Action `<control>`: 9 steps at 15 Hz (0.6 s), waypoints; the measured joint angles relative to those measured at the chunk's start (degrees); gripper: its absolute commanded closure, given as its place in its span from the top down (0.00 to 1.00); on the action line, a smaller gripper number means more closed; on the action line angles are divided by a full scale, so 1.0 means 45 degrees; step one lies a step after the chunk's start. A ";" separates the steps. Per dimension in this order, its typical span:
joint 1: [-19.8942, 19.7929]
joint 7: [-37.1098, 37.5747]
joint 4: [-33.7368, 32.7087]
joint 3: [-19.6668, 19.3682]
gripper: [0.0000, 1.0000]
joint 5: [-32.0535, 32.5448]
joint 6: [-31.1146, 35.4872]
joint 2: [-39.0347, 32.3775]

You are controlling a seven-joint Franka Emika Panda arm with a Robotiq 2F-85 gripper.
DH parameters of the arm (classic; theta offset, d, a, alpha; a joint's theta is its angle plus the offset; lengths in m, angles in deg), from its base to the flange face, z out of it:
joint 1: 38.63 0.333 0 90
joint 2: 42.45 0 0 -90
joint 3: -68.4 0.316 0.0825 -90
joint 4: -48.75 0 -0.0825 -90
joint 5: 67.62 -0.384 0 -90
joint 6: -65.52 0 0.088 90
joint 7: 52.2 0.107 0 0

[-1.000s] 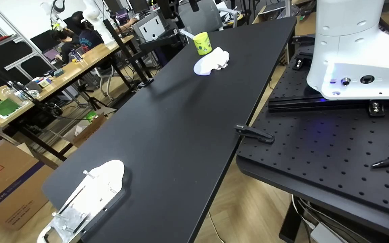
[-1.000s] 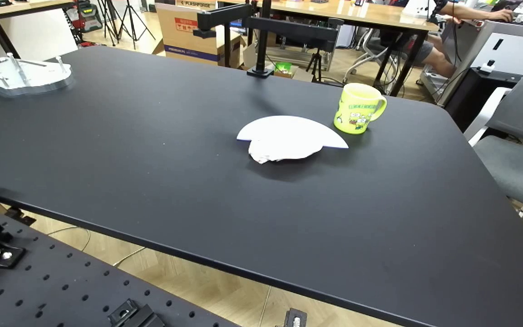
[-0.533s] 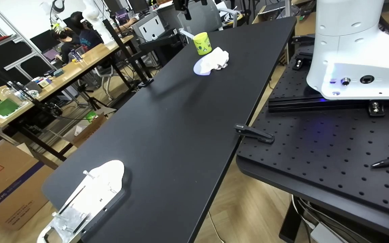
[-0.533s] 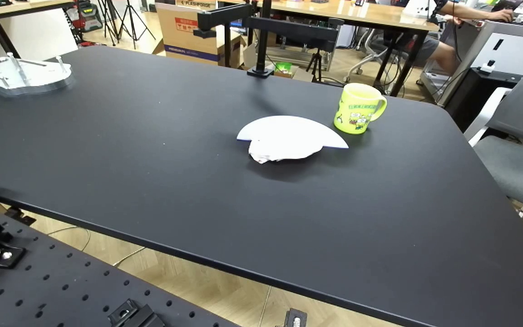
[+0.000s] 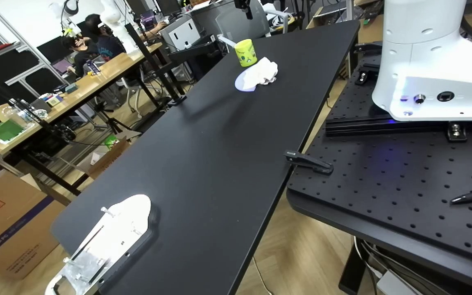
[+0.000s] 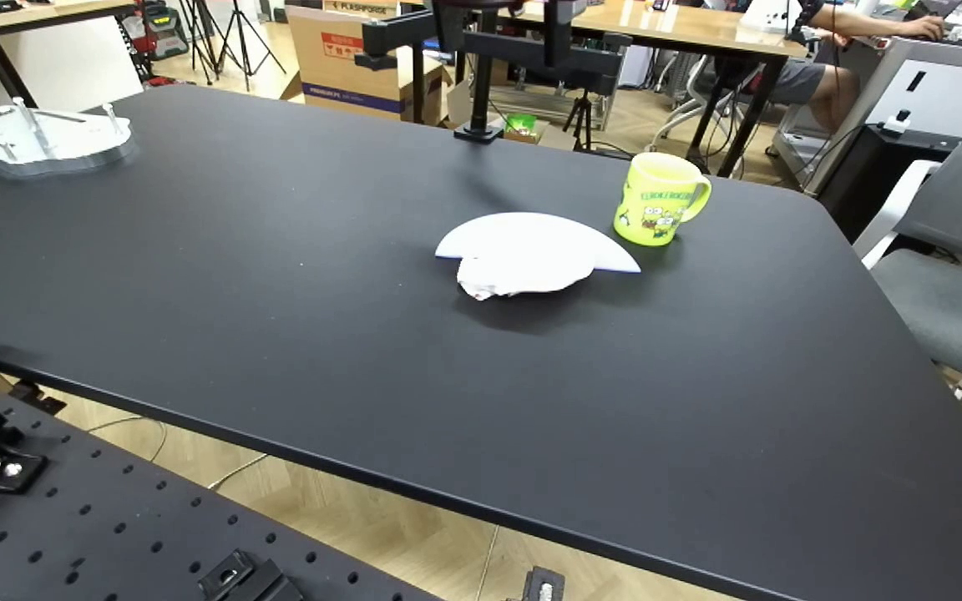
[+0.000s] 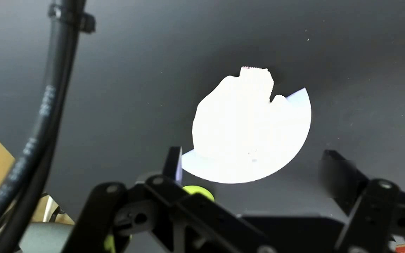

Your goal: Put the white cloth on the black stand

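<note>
The matte black tabletop (image 7: pixel 135 105) spreads beneath my black two-fingered claw (image 7: pixel 253 154), its jaws apart and holding nothing, spread, I presume, ready for a grasp. Below, the crumpled white cloth (image 7: pixel 234 116) lies across a white half-disc (image 7: pixel 220 174), spilling past its straight edge. Near that sits a yellow-green cartoon mug (image 6: pixel 650 204); farther, a black upright post (image 6: pixel 481 100), though whether it's my stand I cannot tell.
</note>
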 measured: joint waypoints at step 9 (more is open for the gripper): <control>-0.0025 -0.1548 -0.1034 -0.0965 1.00 -0.0481 0.1179 -0.2397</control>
